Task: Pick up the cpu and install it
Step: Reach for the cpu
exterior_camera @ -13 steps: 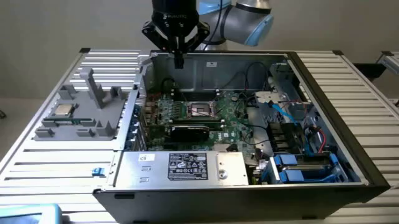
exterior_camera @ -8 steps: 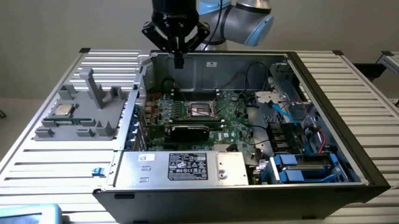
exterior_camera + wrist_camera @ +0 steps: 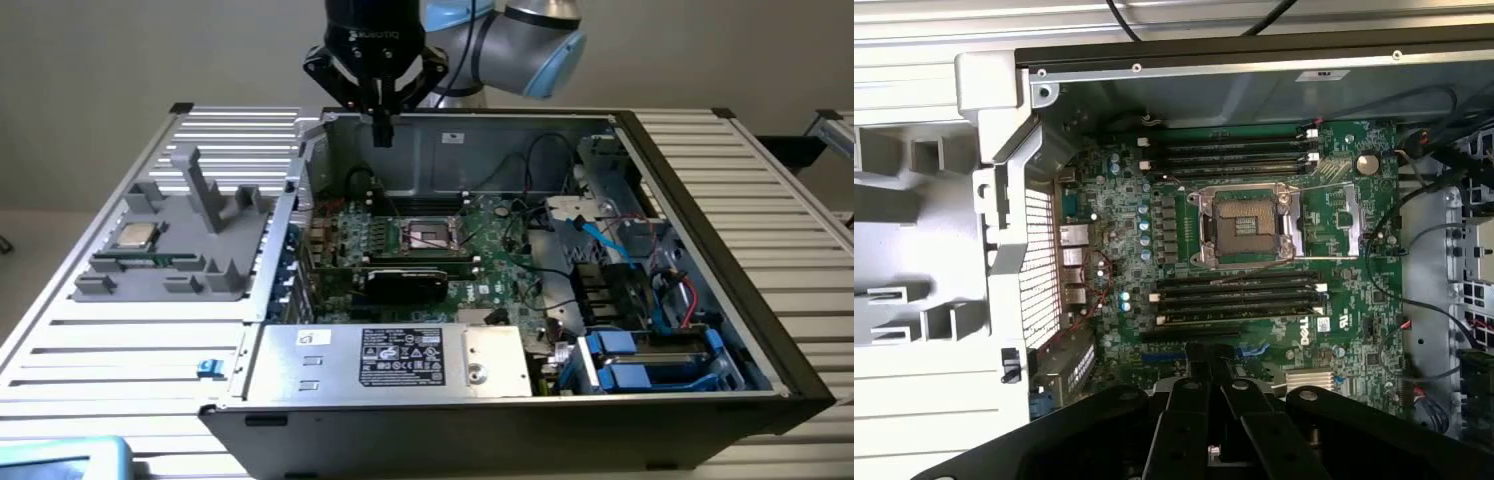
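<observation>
One open black computer case (image 3: 534, 445) fills mid-frame; its green motherboard (image 3: 501, 245) shows an empty socket (image 3: 430, 235). Left of frame, grey plastic fixture (image 3: 227, 272) carries the silver square cpu (image 3: 135, 236). Top centre, jaws shut, holding nothing; cpu lies lower-left of them, well apart.

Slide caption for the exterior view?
Shut gripper hangs over the open PC case; cpu sits on grey tray at exterior view's left; socket empty.
</observation>
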Action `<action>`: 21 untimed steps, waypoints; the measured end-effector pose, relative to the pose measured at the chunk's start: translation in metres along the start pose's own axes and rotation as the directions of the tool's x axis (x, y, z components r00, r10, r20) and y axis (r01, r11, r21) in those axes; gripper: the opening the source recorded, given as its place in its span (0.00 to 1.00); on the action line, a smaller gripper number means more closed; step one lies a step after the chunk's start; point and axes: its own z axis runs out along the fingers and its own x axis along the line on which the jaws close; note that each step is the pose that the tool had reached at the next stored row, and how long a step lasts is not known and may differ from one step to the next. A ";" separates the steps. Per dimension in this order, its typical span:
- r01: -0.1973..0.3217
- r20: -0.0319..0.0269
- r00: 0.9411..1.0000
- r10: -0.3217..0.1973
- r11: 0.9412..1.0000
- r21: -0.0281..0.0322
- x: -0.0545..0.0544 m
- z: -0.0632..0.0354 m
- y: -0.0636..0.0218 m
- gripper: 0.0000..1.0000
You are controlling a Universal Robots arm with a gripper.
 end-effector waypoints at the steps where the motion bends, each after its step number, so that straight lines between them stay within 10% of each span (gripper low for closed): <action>1: 0.000 0.000 1.000 0.000 1.000 0.000 0.001 0.0000 -0.0001 0.11; 21: 0.000 0.000 1.000 0.000 1.000 0.000 0.072 -0.0015 -0.0051 0.11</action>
